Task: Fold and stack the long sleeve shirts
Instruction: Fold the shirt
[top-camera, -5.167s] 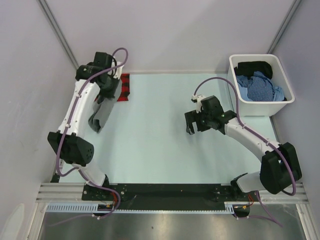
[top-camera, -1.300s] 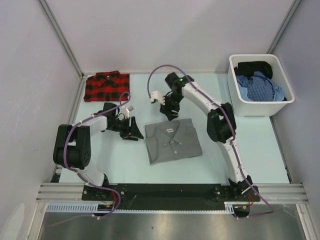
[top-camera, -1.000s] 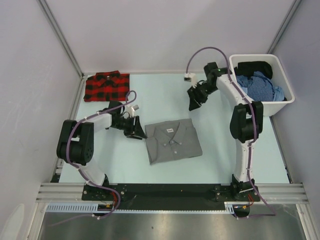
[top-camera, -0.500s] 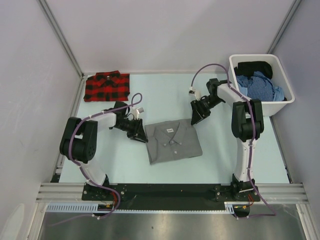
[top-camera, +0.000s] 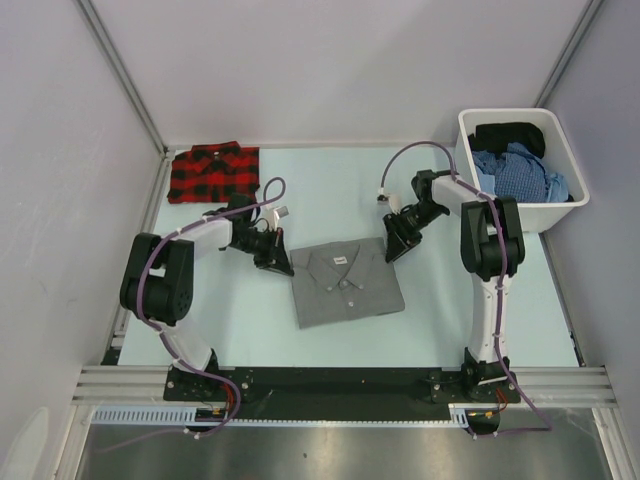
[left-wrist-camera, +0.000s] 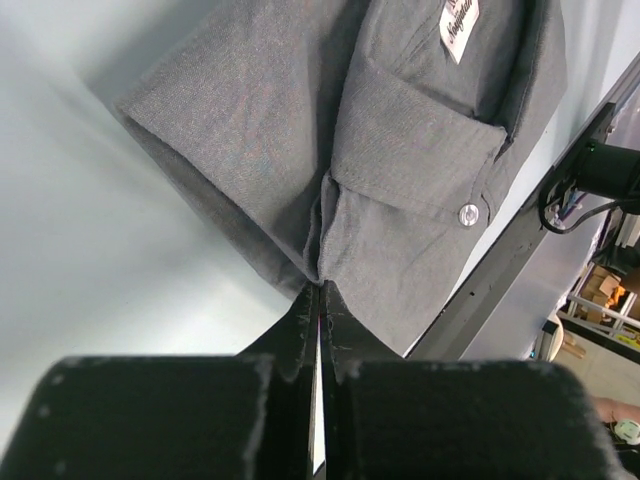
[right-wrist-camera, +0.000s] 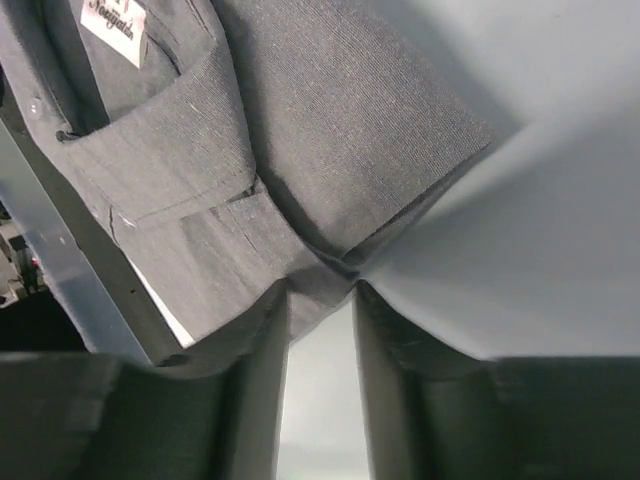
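The grey long sleeve shirt (top-camera: 345, 285) lies folded at the table's middle, collar and white neck label (left-wrist-camera: 460, 15) facing up. My left gripper (top-camera: 283, 265) is at its left edge and is shut on a pinch of the grey cloth (left-wrist-camera: 320, 285). At the shirt's upper right corner is my right gripper (top-camera: 392, 250), lying low on the table. Its jaws stand apart with the folded edge of the grey shirt (right-wrist-camera: 330, 130) between the fingertips (right-wrist-camera: 270, 310). The red-and-black plaid shirt (top-camera: 213, 172) lies folded at the far left corner, away from both grippers.
A white bin (top-camera: 563, 205) holding blue and black clothes stands at the far right, close behind the right arm. The black rail (top-camera: 330, 385) with both arm bases runs along the near edge. Grey walls enclose the table on three sides.
The left gripper slid right to the grey shirt's left edge and shut on it. The right gripper came down at the shirt's upper right corner, its jaws narrowing.
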